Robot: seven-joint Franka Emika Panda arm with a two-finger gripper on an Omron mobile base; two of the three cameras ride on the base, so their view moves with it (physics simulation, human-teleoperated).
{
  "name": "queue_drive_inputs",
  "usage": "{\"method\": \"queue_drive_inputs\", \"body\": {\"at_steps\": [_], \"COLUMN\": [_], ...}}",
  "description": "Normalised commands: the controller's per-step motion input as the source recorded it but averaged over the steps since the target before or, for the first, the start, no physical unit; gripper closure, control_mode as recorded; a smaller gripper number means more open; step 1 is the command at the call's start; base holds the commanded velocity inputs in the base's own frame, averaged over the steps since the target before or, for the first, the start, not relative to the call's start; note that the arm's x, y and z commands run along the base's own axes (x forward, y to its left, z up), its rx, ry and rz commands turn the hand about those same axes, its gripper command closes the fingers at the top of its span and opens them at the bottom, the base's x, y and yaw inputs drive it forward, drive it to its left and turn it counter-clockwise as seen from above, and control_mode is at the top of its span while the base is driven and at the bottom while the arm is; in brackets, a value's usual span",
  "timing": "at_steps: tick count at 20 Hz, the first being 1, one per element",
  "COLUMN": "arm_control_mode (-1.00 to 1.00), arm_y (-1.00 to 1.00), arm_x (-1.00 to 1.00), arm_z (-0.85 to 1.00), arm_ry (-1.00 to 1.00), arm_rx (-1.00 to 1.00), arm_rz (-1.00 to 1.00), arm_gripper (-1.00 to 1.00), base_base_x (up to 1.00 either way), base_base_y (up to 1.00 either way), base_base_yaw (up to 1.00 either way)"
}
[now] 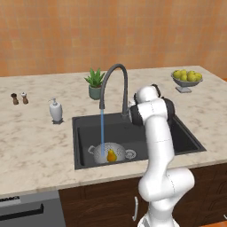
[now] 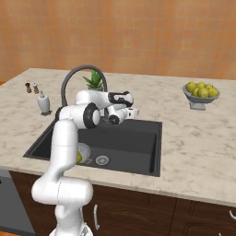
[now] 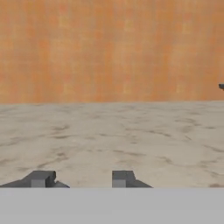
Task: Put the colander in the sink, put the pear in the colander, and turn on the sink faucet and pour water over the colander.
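gripper (image 3: 82, 178): jaws stood apart, empty, facing counter | water (image 1: 102, 133) fell on colander (image 1: 111, 153) holding pear (image 1: 111, 155), sink's 7 o'clock | risk: arm nudging faucet (image 1: 114, 86), diverting stream

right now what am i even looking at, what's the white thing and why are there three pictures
The white thing is a robot arm in a simulated kitchen. Two pictures come from cameras behind it, left and right. The third looks along its gripper, whose fingers stand apart, holding nothing, facing bare counter and wall. The faucet pours water into the colander in the sink, with the pear inside. On the counter: a soap dispenser, a plant, shakers and a fruit bowl.
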Motion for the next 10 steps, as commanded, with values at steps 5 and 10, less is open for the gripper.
{"method": "queue_drive_inputs", "body": {"at_steps": [5, 10], "arm_control_mode": [-1.00, -1.00], "arm_y": [-0.39, 0.00], "arm_x": [-0.01, 0.00], "arm_z": [0.00, 0.00], "arm_ry": [0.03, 0.00], "arm_rx": [0.00, -0.01], "arm_rz": [-0.07, -0.02], "arm_gripper": [1.00, 1.00], "base_base_x": [0.00, 0.00], "base_base_y": [0.00, 0.00], "base_base_yaw": [0.00, 0.00]}}
